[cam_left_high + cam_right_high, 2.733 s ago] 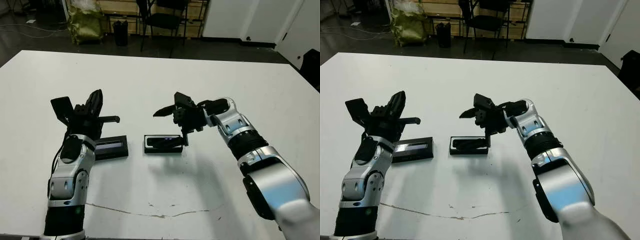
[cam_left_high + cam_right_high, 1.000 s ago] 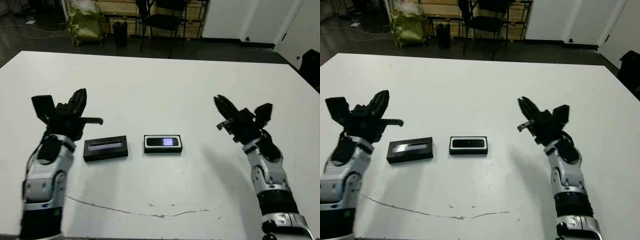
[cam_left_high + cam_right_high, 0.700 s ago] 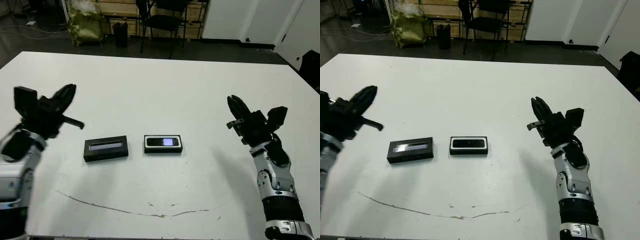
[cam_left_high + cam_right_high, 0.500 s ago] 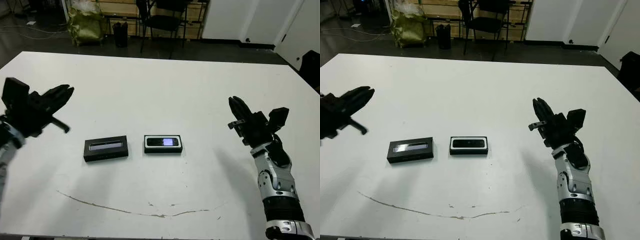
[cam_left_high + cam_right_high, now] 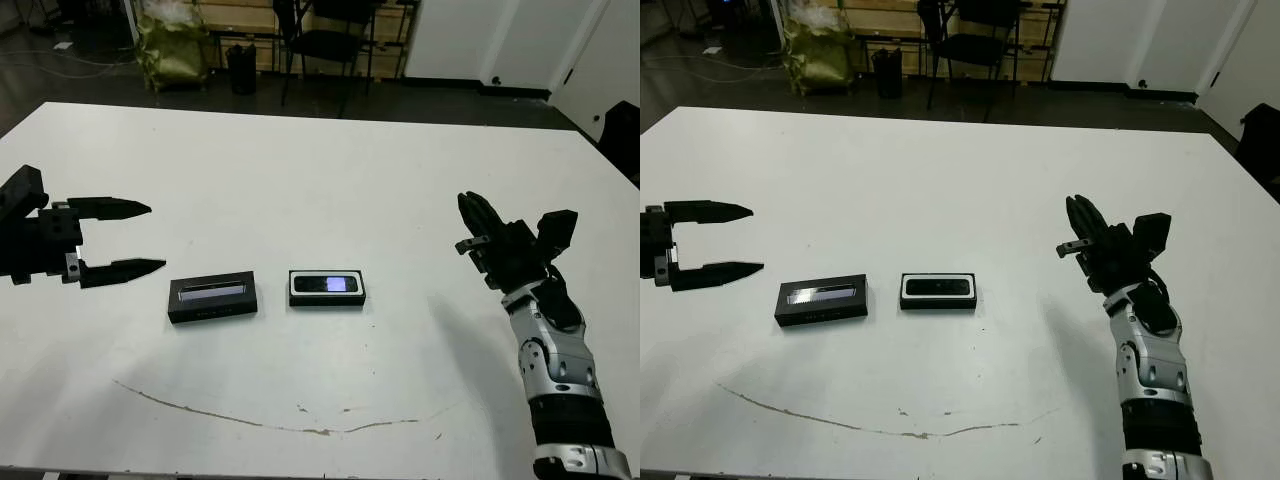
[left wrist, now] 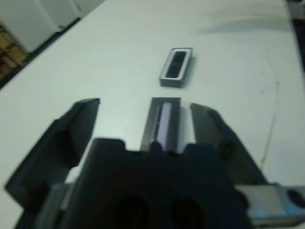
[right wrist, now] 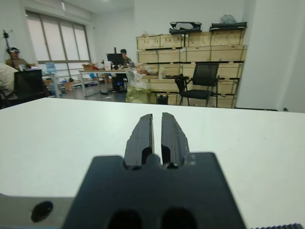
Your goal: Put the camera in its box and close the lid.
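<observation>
From the head views, your left tool has swung round to the far left, fingers wide apart, aimed at the lid. The camera already lies in the box, mid-frame. So closing comes next.

Left wrist view: lid just ahead, box beyond.

Right wrist view: your right tool has pulled away, fingers together, holding nothing.

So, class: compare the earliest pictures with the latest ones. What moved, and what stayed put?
The right hand drew back from over the box to the robot's right, shut and empty. The left hand swung out to the left, open. The camera in the box and the lid beside it stayed put.
</observation>
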You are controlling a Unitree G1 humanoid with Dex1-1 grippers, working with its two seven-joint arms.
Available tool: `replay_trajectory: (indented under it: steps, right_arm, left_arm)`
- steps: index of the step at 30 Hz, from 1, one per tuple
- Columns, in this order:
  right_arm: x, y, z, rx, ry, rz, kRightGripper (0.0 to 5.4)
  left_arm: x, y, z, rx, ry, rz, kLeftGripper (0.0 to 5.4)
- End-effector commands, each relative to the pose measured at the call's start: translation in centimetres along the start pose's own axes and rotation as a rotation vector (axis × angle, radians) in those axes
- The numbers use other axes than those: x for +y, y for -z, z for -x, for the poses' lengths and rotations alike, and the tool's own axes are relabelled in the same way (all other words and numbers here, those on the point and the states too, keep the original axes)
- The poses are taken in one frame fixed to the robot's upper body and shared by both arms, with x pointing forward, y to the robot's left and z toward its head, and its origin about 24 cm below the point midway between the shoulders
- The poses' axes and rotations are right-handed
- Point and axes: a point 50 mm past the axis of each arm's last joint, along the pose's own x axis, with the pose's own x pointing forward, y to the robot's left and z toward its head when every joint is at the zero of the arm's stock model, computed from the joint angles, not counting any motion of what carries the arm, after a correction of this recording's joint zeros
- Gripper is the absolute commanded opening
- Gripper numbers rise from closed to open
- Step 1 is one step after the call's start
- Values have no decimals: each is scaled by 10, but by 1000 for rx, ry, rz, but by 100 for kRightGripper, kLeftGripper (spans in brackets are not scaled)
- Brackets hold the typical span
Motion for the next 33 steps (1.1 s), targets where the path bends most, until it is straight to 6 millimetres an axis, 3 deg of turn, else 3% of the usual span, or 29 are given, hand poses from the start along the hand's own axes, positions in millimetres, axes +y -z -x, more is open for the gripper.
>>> replay_trajectory:
  steps: [1, 5, 9, 16, 22, 27, 33]
  right_arm:
    - [-2, 4, 5, 43, 19, -22, 0]
    - [2, -2, 6, 50, 20, -20, 0]
    - [5, -4, 6, 68, 34, 13, 0]
    - [7, -4, 7, 103, 41, -14, 0]
    - [7, -4, 8, 97, 24, -22, 0]
    - [2, 3, 8, 106, 25, -13, 0]
    - [3, 5, 8, 93, 19, -21, 0]
  left_arm:
    - [-2, -2, -5, 34, 27, 38, 538]
    - [-5, 3, -9, 44, 53, 105, 538]
    - [-4, 9, -13, 118, 54, 63, 538]
    - [-1, 40, -25, -106, 139, 260, 538]
    - [-5, 58, -34, -168, 160, 385, 538]
    - [-8, 62, -34, -142, 159, 405, 538]
    - [-10, 45, -32, -49, 120, 293, 538]
